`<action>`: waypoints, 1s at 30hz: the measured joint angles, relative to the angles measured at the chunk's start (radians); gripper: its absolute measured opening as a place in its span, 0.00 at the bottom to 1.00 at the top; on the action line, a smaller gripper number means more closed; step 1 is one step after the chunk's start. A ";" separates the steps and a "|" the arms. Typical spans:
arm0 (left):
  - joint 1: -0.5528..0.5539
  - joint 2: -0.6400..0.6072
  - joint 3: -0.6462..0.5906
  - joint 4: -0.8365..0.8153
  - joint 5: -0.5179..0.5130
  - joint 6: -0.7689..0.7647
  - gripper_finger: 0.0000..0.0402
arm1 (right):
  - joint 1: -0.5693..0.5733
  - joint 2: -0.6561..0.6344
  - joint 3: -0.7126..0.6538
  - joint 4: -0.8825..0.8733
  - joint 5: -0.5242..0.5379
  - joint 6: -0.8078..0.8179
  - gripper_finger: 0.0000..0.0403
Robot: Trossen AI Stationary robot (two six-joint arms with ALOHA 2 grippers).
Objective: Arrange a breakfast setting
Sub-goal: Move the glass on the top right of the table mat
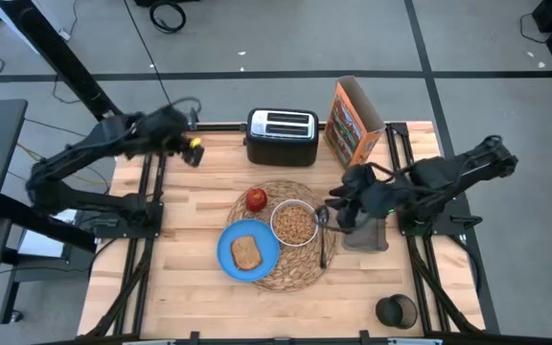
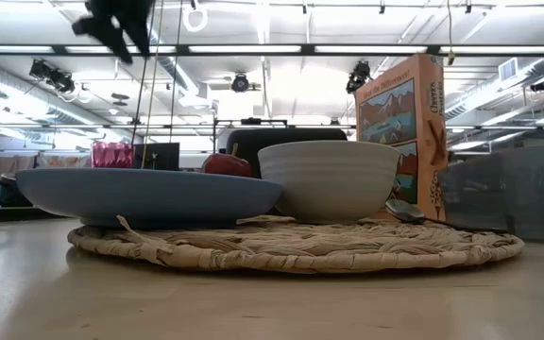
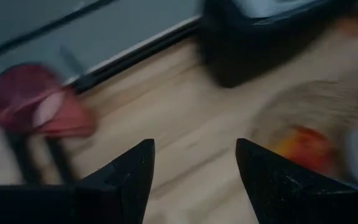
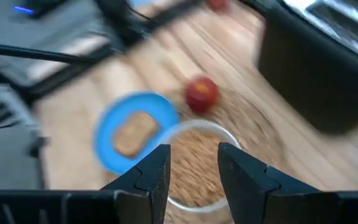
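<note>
I've got the counter [image 1: 190, 287] in full view from above. On it, biggest first: the woven placemat [image 1: 300, 273] sits centre, a black toaster [image 1: 282, 137] at the far edge, a cereal box [image 1: 353, 120] just right of that. The blue plate [image 1: 247, 252] overlaps the placemat's left-near rim, carrying the toast slice [image 1: 246, 253]. The white bowl [image 1: 294, 223], full of cereal, sits mid-mat, touching the plate. The red apple [image 1: 256, 199] lies on the mat's far-left part, beside the bowl. The spoon [image 1: 323, 235] lies along the mat's right side.

My right gripper [image 1: 338, 206] hovers just right of the bowl, over the spoon's far end; its jaws stand a small way apart, gripping nothing. My left gripper [image 1: 192, 144] hangs over the far-left counter, jaws about half open and empty, the pink cup [image 3: 39, 106] beyond them.
</note>
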 joint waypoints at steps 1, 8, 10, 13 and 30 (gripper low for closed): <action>0.049 0.021 0.000 -0.007 0.015 0.024 0.57 | 0.009 -0.016 0.000 0.034 -0.007 -0.042 0.35; 0.324 0.209 0.000 -0.004 0.048 0.155 0.57 | 0.045 -0.121 0.000 0.242 -0.107 -0.277 0.36; 0.390 0.254 0.000 -0.005 0.043 0.179 0.57 | 0.054 -0.142 0.000 0.266 -0.138 -0.330 0.37; 0.472 0.316 -0.001 0.000 0.015 0.204 0.57 | 0.059 -0.165 0.000 0.281 -0.181 -0.361 0.40; 0.669 0.554 -0.001 0.073 0.014 0.347 0.47 | 0.058 -0.141 -0.001 -0.131 -0.161 -0.187 0.48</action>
